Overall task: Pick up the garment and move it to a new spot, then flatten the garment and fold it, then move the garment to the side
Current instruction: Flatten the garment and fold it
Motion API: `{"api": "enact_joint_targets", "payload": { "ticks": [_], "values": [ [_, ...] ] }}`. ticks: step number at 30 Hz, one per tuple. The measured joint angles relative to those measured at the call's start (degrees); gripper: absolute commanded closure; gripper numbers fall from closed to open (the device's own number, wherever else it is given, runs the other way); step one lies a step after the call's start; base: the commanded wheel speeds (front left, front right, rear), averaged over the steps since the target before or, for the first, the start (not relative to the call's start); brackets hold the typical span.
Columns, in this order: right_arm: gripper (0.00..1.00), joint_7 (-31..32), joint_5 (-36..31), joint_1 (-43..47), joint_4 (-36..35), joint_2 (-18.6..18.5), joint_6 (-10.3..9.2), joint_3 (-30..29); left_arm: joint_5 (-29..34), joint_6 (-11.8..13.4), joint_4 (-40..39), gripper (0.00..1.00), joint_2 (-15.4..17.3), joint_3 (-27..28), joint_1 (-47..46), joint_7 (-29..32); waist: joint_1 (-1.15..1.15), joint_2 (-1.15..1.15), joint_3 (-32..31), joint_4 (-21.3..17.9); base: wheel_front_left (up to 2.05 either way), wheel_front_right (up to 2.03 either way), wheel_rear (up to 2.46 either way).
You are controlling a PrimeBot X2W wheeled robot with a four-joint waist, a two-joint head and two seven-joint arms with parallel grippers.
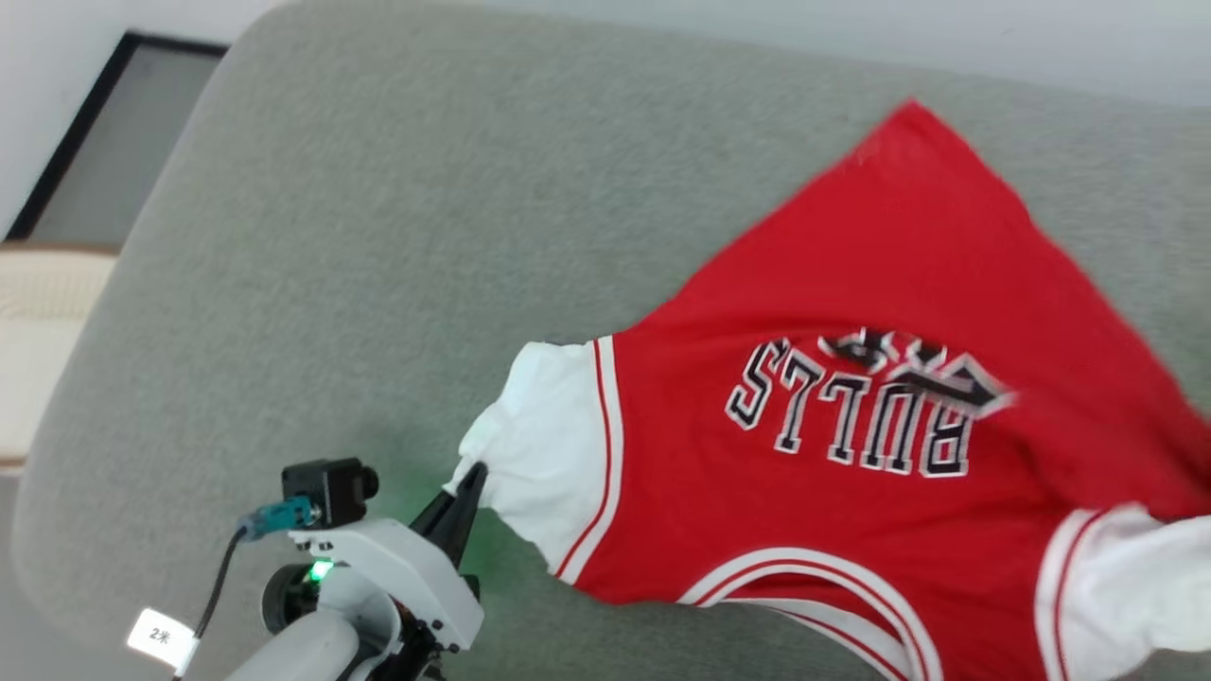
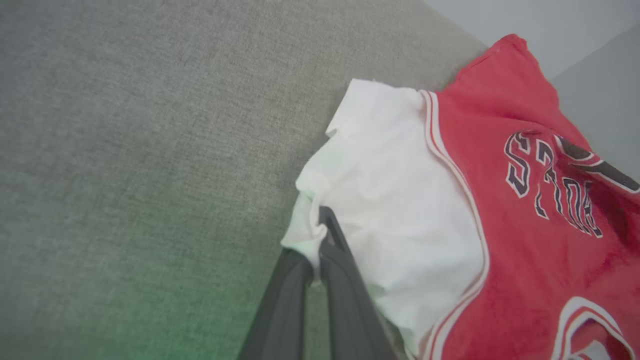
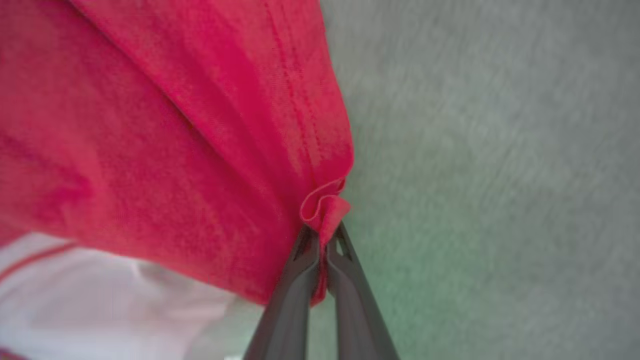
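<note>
The garment [image 1: 851, 312] is a red jersey with white sleeves and black letters, spread over the grey cushion [image 1: 378, 236] at the right, its hem corner pointing away from me. My left gripper [image 1: 471, 478] is shut on the edge of the white sleeve [image 2: 395, 190], pinched between its dark fingers [image 2: 340, 265]. In the right wrist view my right gripper [image 3: 324, 235] is shut on a bunched red hem fold [image 3: 325, 202] of the garment [image 3: 150, 150], which hangs to the left of the fingers.
A grey fabric cushion [image 3: 500, 150] lies under everything, with wide bare room to the left and far side. A dark-framed panel [image 1: 104, 142] and a cream surface [image 1: 47, 331] stand beyond its left edge.
</note>
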Motion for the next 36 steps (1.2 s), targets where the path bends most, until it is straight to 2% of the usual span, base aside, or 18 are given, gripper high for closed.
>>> {"api": "enact_joint_targets", "payload": {
  "ticks": [3,7,12,15,16,17,18,23,28,31,34,36],
  "values": [
    [1.0,1.03,1.68,9.55,-5.32,-0.13,0.0,-4.16,0.27,0.77,-1.04,1.0,0.94,-0.35,0.42,0.55,0.0,0.0,-1.58,-2.12,0.0,0.0,0.0],
    [1.0,3.0,0.84,21.02,-12.51,2.13,0.0,-8.92,0.19,1.55,-2.4,1.0,1.79,-0.04,1.29,0.53,0.0,0.0,-3.05,-4.77,0.0,0.0,0.0],
    [1.0,6.33,-2.13,31.3,-20.57,7.88,0.0,-10.94,0.19,2.07,-3.27,1.0,2.25,-0.09,1.9,0.56,0.0,0.0,-3.92,-7.6,0.0,0.0,0.0],
    [1.0,6.99,-4.22,33.71,-23.3,11.05,0.0,-11.37,0.19,2.32,-3.54,1.0,2.22,-0.2,1.91,0.74,0.0,0.0,-4.07,-8.71,0.0,0.0,0.0],
    [0.93,6.94,-4.83,33.7,-24.07,11.62,0.0,-11.63,0.19,2.45,-3.61,1.0,2.22,-0.21,1.91,0.75,0.0,0.0,-4.06,-8.98,0.0,0.0,0.0],
    [0.59,6.65,-5.33,33.6,-24.82,12.25,0.0,-12.13,0.19,2.45,-3.66,1.0,2.24,-0.29,1.9,0.87,0.0,0.0,-4.05,-9.2,0.0,0.0,0.0],
    [0.0,6.43,-5.82,33.29,-25.41,12.7,0.0,-12.59,0.19,2.45,-3.69,1.0,2.26,-0.35,1.9,1.0,0.0,0.0,-4.02,-9.36,0.0,0.0,0.0],
    [0.0,8.33,-6.99,29.03,-32.01,11.96,0.0,-15.91,0.65,2.7,-4.04,1.0,2.35,-0.57,1.74,1.07,0.0,0.0,-3.69,-9.37,0.0,0.0,0.0],
    [0.0,9.09,-7.17,19.95,-35.99,11.06,0.0,-20.68,1.02,2.7,-4.65,1.0,1.83,-1.0,1.1,1.16,0.0,0.0,-3.06,-8.26,0.0,0.0,0.0],
    [0.0,6.6,-10.18,12.35,-33.31,9.82,0.0,-19.57,1.1,2.47,-4.59,1.0,1.33,-1.01,0.92,1.13,0.0,0.0,-2.27,-7.41,0.0,0.0,0.0],
    [0.0,3.6,-12.16,4.48,-25.95,12.7,0.0,-15.86,1.09,2.4,-4.39,1.0,0.82,-1.14,0.74,1.0,0.0,0.0,-1.06,-6.82,0.0,0.0,0.0],
    [0.0,1.53,-15.82,-0.98,-20.34,12.72,0.0,-12.77,1.09,2.0,-4.13,1.0,0.38,-1.16,0.16,1.0,0.0,0.0,-0.17,-6.36,0.0,0.0,0.0]
  ]
}}
